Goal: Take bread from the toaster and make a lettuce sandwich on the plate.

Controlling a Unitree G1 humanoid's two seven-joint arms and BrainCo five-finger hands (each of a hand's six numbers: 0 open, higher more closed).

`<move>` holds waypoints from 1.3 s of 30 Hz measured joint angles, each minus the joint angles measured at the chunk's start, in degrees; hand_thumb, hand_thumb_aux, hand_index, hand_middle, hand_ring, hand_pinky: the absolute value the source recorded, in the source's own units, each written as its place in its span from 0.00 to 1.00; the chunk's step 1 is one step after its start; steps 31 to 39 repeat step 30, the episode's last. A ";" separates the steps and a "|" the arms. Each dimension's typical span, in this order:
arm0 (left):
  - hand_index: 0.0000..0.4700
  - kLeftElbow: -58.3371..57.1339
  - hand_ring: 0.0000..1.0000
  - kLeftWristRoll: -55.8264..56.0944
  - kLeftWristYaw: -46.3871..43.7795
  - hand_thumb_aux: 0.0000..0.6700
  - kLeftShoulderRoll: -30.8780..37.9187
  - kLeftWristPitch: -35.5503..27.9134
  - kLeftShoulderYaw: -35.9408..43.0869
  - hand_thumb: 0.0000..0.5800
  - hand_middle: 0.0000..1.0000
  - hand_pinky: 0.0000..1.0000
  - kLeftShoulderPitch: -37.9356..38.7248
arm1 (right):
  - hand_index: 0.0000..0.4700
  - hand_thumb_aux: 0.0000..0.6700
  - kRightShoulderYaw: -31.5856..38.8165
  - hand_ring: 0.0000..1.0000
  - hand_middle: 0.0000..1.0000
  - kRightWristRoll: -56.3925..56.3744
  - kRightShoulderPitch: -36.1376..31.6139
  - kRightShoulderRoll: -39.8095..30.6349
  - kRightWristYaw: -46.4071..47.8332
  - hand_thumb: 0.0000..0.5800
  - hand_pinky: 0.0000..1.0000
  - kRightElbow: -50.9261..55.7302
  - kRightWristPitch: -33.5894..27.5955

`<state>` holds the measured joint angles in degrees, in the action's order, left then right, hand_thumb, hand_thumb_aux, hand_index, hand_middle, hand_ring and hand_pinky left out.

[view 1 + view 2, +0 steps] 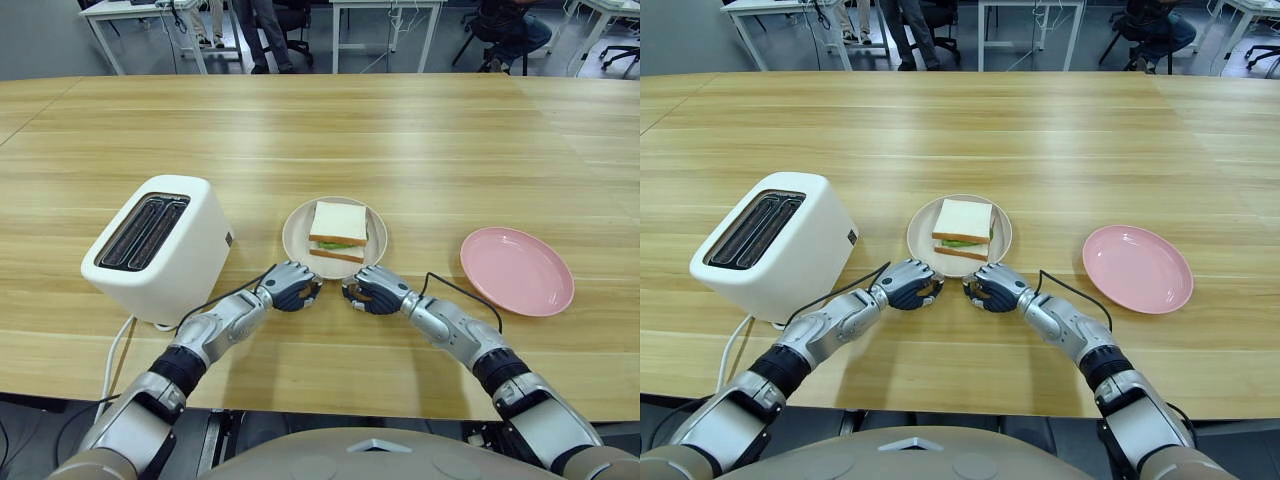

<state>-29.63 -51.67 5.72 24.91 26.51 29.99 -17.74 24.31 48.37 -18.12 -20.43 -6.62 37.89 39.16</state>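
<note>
the sandwich [338,232] lies flat on the round beige plate [295,238] in the middle of the wooden table [420,140]. it is two slices of white bread with green lettuce [335,244] between them. it is close to square, so no long axis stands out; the side showing the lettuce faces the robot, and the top slice sits turned a little against the lower one.

the left hand [290,287] moves just over the table just in front of the plate's near left rim, fingers curled together and holding nothing. the right hand [372,291] moves just in front of the near right rim, fingers likewise curled in on nothing. the two hands are close together, knuckles toward each other.

the white toaster [160,245] stands to the left of the plate, its two dark slots running away from the robot and slanting right. a white cord [115,355] leaves its near side. a pink plate [517,270] lies to the right, well apart from the sandwich.
</note>
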 measured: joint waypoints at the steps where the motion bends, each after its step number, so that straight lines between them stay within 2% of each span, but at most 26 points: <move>1: 0.98 -0.48 1.00 0.23 0.08 1.00 0.01 0.10 0.13 1.00 1.00 1.00 -0.25 | 0.98 1.00 0.35 1.00 1.00 -0.21 -0.13 0.07 -0.12 1.00 1.00 -0.02 -0.03; 6: 0.98 2.81 1.00 2.18 -0.83 1.00 2.14 0.49 0.03 1.00 1.00 1.00 2.08 | 0.98 1.00 0.71 1.00 1.00 -3.86 2.45 -0.78 1.29 1.00 1.00 -3.20 0.50; 7: 0.74 4.51 1.00 2.84 -1.27 0.76 3.21 0.65 -0.42 0.94 1.00 1.00 3.62 | 0.98 1.00 0.64 1.00 1.00 -5.17 3.86 -1.21 1.99 1.00 1.00 -4.72 0.80; 8: 0.74 6.86 1.00 4.60 -2.53 0.76 4.03 0.80 -1.39 0.94 1.00 1.00 5.77 | 0.98 1.00 0.57 1.00 1.00 -7.04 5.69 -1.82 3.15 1.00 1.00 -6.59 0.99; 9: 0.15 8.90 1.00 6.06 -3.53 0.16 4.88 1.03 -1.93 0.29 1.00 1.00 7.75 | 0.98 1.00 0.25 1.00 1.00 -8.71 7.41 -2.29 4.14 1.00 1.00 -8.41 1.35; 10: 0.00 11.52 0.06 8.89 -5.08 0.00 5.63 1.29 -2.97 0.00 0.06 0.06 10.56 | 0.98 1.00 -0.05 0.75 0.75 -11.48 9.45 -2.88 5.94 1.00 0.75 -10.65 1.47; 11: 0.00 14.67 0.00 11.96 -6.60 0.00 6.33 1.98 -3.94 0.00 0.00 0.00 14.10 | 0.35 0.35 -0.58 0.26 0.26 -14.81 11.94 -3.46 7.64 0.58 0.26 -13.40 1.79; 12: 0.00 18.58 0.00 17.04 -8.64 0.00 6.74 3.12 -4.50 0.00 0.00 0.00 18.32 | 0.00 0.00 -0.87 0.00 0.00 -20.27 14.92 -4.12 10.62 0.00 0.00 -16.98 1.75; 16: 0.00 28.85 0.00 34.40 -14.08 0.00 6.41 7.93 -5.36 0.00 0.00 0.00 27.77 | 0.00 0.00 -1.19 0.00 0.00 -37.52 22.57 -6.10 20.34 0.00 0.00 -27.96 -0.35; 19: 0.00 32.31 0.00 45.96 -19.11 0.00 7.04 10.05 -6.18 0.00 0.00 0.00 32.56 | 0.00 0.00 -1.94 0.00 0.00 -53.09 27.53 -7.85 29.09 0.00 0.00 -34.98 -5.16; 23: 0.00 32.59 0.00 53.80 -22.32 0.00 6.70 11.48 -7.77 0.00 0.00 0.00 37.45 | 0.00 0.00 -4.10 0.00 0.00 -66.88 33.18 -9.12 37.64 0.00 0.00 -37.57 -8.01; 26: 0.00 33.64 0.00 55.53 -22.81 0.00 5.04 12.78 -9.72 0.00 0.00 0.00 40.17 | 0.00 0.00 -7.68 0.00 0.00 -75.20 35.47 -8.56 42.25 0.00 0.00 -38.79 -10.37; 30: 0.00 35.73 0.00 56.70 -23.29 0.00 4.08 14.19 -11.62 0.00 0.00 0.00 43.36 | 0.00 0.00 -12.14 0.00 0.00 -81.67 38.32 -6.20 45.97 0.00 0.00 -39.83 -11.55; 39: 0.00 35.73 0.00 56.70 -23.29 0.00 4.08 14.19 -11.62 0.00 0.00 0.00 43.36 | 0.00 0.00 -12.14 0.00 0.00 -81.67 38.32 -6.20 45.97 0.00 0.00 -39.83 -11.55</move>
